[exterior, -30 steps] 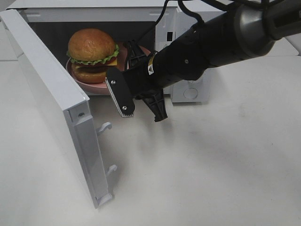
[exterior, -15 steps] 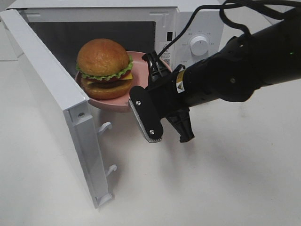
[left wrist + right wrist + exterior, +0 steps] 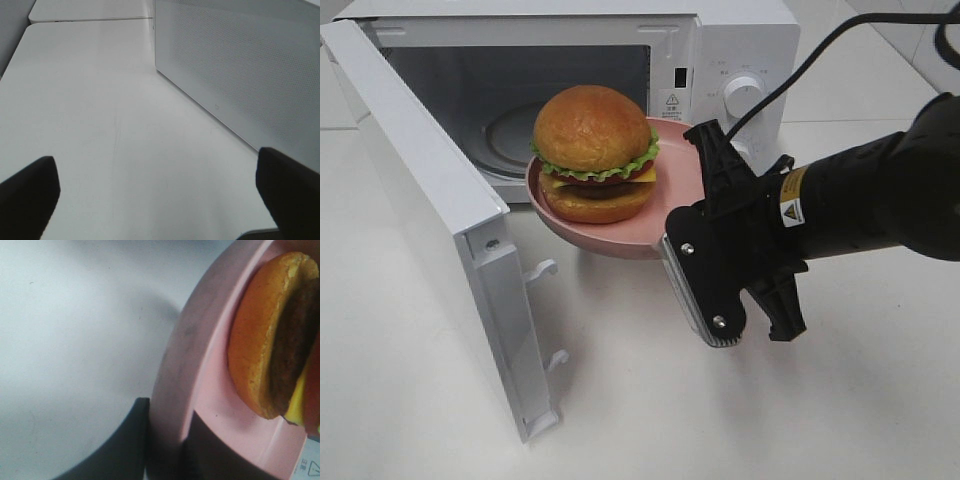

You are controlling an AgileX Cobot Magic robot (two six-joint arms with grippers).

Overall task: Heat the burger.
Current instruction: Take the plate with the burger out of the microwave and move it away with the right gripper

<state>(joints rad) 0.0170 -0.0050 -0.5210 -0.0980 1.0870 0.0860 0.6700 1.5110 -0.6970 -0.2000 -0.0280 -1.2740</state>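
White microwave (image 3: 720, 60), door (image 3: 430, 220) swung open, on a seemingly bare white table (image 3: 860, 400).

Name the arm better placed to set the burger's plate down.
Right. The right gripper is shut on the rim of the pink round plate carrying the golden-bun burger, clear of the white microwave; the left gripper is open, empty.

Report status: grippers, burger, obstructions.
Right gripper clamped on round pink plate's rim. Left gripper open, empty. Golden-bun burger upright on plate, held in front of open white microwave. Microwave door swung wide; nothing blocking.
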